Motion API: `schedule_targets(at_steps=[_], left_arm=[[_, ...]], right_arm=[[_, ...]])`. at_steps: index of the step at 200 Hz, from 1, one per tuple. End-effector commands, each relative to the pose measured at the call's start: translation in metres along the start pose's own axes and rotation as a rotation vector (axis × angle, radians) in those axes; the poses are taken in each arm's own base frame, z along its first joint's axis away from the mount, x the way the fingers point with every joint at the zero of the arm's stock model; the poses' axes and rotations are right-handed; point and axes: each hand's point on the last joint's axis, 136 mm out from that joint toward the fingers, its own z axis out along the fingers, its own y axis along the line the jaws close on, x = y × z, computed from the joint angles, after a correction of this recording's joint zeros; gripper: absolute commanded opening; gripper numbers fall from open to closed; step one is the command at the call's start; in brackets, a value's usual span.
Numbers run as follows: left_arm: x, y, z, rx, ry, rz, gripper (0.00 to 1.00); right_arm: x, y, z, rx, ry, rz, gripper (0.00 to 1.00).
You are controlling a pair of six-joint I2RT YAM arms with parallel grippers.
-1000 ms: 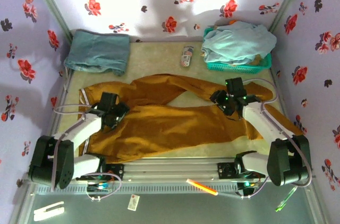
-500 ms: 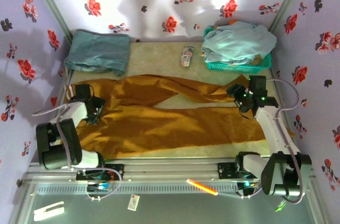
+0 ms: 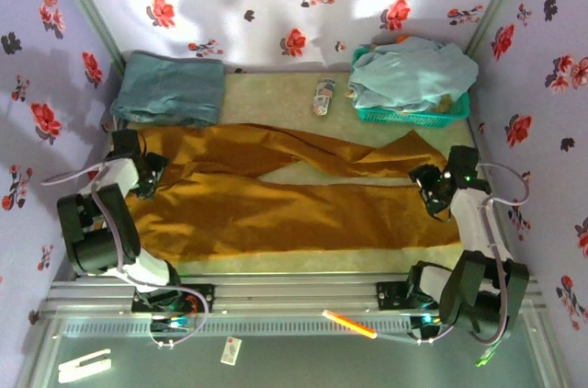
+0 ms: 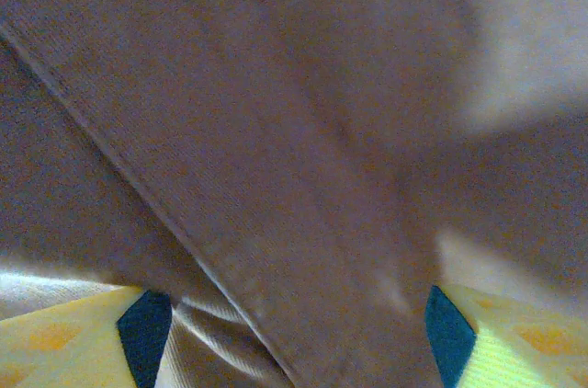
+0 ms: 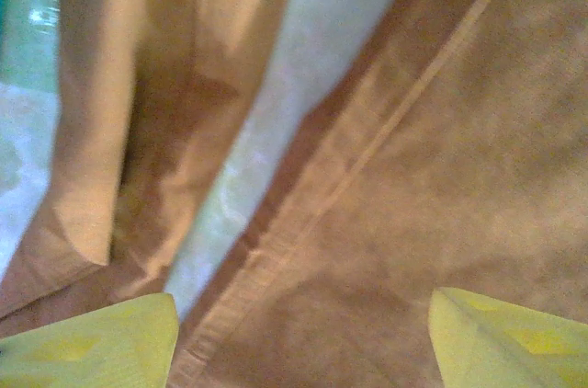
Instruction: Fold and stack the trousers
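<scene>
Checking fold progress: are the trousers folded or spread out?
Spread out. The trousers lie full length across the table, legs side by side, unfolded, with the left gripper and right gripper at opposite ends.

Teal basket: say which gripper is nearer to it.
Right. The right gripper is at the trousers' leg ends, just in front of the teal basket; the left gripper is at their opposite end.
</scene>
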Motion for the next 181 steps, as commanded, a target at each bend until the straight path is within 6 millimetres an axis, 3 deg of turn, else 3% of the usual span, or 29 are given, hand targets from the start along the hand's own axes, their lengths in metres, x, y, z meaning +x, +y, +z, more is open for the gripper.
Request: schedule_targets(at_steps=[1,27,55,88,109,152,181], left_arm=[[-0.001,-0.030,-0.044,0.108,-0.065,0.089,0.77],[0.047,-0.049,-0.071,0.196,-0.013,0.231,0.78],[0.100,-0.050,-0.086,0.273,0.088,0.332,0.78],[0.138,-0.049,-0.098,0.335,0.156,0.392,0.77],[0.149,-0.052,-0.102,0.357,0.193,0.405,0.77],[0.148,-0.068,-0.120,0.417,0.186,0.393,0.77],[0.145,-0.074,-0.128,0.444,0.175,0.376,0.77]], right_arm=[[-0.004,-0.031,-0.016,0.139,-0.071,0.022,0.77],[-0.011,-0.071,-0.035,0.264,-0.185,0.110,0.83],[-0.013,-0.100,-0.052,0.354,-0.249,0.200,0.90],[-0.016,-0.123,-0.045,0.435,-0.271,0.249,0.91],[-0.016,-0.127,-0.029,0.432,-0.231,0.269,0.91],[-0.016,-0.141,-0.007,0.447,-0.128,0.362,0.89],[-0.019,-0.146,0.009,0.415,-0.100,0.394,0.68]])
